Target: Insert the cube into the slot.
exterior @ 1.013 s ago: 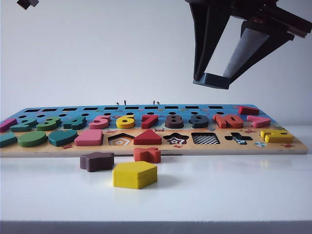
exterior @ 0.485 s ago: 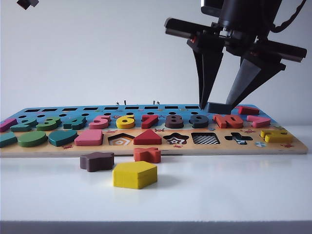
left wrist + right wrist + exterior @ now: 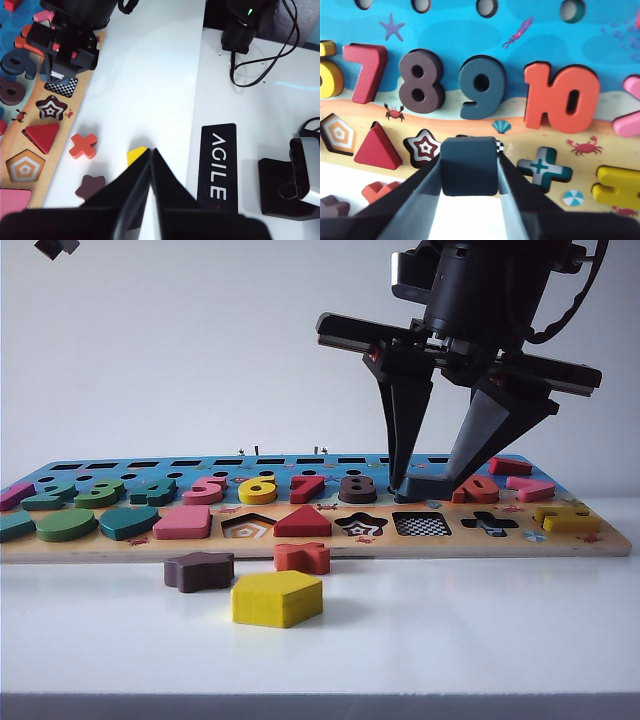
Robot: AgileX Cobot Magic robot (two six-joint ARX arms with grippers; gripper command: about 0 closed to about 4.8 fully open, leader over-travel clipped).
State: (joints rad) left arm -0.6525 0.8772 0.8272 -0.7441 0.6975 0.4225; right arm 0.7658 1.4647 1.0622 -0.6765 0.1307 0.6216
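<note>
A puzzle board (image 3: 300,545) lies on a white table (image 3: 450,640), with coloured numbers (image 3: 357,488) in a row along it. Near its front edge lie a yellow pentagon (image 3: 277,598), a brown star (image 3: 199,571) to the left and an orange cross (image 3: 302,557).

Cube in the right claw, over the puzzle board

The right claw (image 3: 469,175) holds the cube (image 3: 469,166) above the slot (image 3: 421,524); the left claw (image 3: 150,165) hangs well apart, over the worktop (image 3: 150,75).

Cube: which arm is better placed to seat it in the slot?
Right. The right gripper holds the cube just above the slot; the left gripper is shut, off the board.
</note>
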